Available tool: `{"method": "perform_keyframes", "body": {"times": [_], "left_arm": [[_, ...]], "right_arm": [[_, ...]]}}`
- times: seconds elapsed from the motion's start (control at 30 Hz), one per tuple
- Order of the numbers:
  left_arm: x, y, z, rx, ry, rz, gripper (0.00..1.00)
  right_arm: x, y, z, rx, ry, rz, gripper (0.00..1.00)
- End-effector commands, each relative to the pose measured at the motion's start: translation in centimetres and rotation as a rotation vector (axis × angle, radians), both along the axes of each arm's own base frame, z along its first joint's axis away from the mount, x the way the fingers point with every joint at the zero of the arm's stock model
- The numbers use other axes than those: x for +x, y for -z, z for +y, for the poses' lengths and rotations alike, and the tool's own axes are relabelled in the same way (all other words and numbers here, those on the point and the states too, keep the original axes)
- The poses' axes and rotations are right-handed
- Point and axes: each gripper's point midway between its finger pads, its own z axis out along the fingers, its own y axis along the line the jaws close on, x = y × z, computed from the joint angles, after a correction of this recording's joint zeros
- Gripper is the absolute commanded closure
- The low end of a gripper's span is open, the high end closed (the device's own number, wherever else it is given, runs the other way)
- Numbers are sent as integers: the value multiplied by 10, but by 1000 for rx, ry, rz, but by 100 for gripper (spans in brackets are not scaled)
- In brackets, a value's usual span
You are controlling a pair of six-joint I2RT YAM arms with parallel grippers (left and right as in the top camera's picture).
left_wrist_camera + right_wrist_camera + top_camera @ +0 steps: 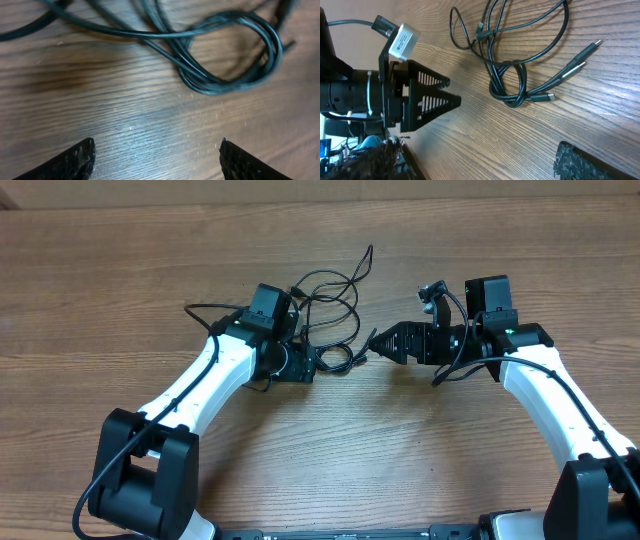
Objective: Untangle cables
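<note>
Thin black cables (338,359) lie in loose loops on the wooden table, between my two grippers. In the left wrist view they cross into a tight multi-strand loop (227,55), just ahead of my left gripper (157,150), which is open and empty, low over the table. In the right wrist view the same bundle (507,82) lies with three plug ends (580,60) fanned to the right. My right gripper (477,167) is open and empty, apart from the cables. In the overhead view the left gripper (312,365) is beside the knot and the right gripper (376,340) points at it.
The left gripper's black fingers and small silver camera (402,40) show in the right wrist view, left of the bundle. The table edge (405,150) runs along that view's lower left, with clutter beyond. One cable tail (366,258) reaches toward the back.
</note>
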Motion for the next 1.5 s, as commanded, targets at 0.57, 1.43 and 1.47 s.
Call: {"method": "perform_keyframes", "body": {"times": [0.57,1.43,1.47], "left_arm": [[15,26,7,93,-550,8,3],[36,58,17,175,-559,-57,5],[36,59,17,179,-552,-55,6]], "right_arm": [[5,-4,2,1,-3,-29,0],[6,-4,2,2,-3,-33,0],[6,-4,2,2,-3,-33,0]]}}
